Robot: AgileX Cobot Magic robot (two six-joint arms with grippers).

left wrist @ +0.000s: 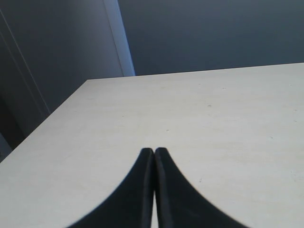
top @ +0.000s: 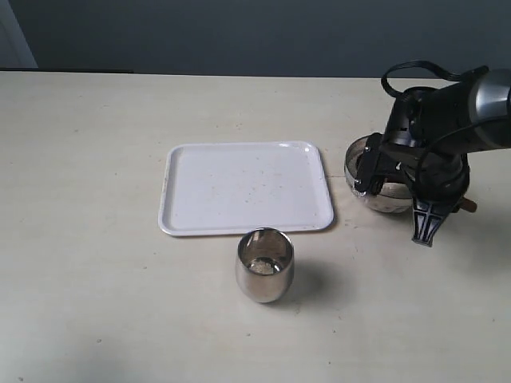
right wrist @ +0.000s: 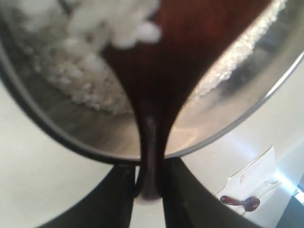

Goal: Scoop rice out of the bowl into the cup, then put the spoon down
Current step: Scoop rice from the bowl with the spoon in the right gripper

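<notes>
My right claw [right wrist: 149, 173] is pinched on the thin handle of the spoon [right wrist: 156, 71]. The spoon's head sits in the rice [right wrist: 71, 76], in the bowl [top: 390, 201] on the right side of the surface [top: 96, 239]. I think the spoon is light, stiff and shiny, so it could twist. The handle is the best place to hold it. The rice is loose and will roll off if I tip it. The cup [top: 265, 267] stands to the left and nearer. My left claw [left wrist: 154, 159] is closed on nothing.

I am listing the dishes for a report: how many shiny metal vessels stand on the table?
2. The cup stands just in front of the white tray; the bowl is right of the tray, partly covered by the right arm, which might hide more.
</notes>
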